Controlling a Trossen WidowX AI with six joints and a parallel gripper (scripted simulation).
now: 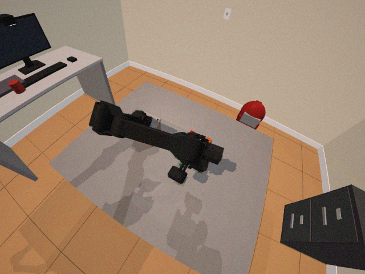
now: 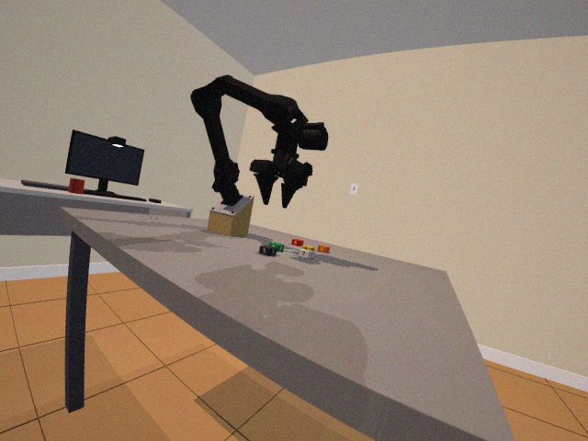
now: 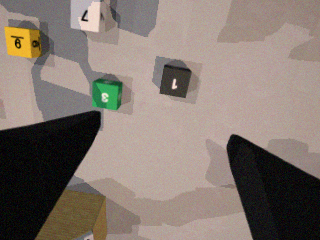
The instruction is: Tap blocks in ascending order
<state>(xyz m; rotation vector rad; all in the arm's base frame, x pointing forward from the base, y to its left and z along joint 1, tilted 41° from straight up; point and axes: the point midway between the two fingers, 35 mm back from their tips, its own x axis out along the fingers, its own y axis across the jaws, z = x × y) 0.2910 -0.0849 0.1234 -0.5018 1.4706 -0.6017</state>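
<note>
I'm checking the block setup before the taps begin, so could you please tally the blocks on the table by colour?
Black: 1
Green: 1
Yellow: 1
White: 1
Red: 1
Orange: 1
Total: 6 blocks

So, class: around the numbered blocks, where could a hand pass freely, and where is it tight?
Bare table lies between the black block and the near edge. It is crowded where the green, red, yellow, white and orange blocks cluster under the open gripper.
</note>
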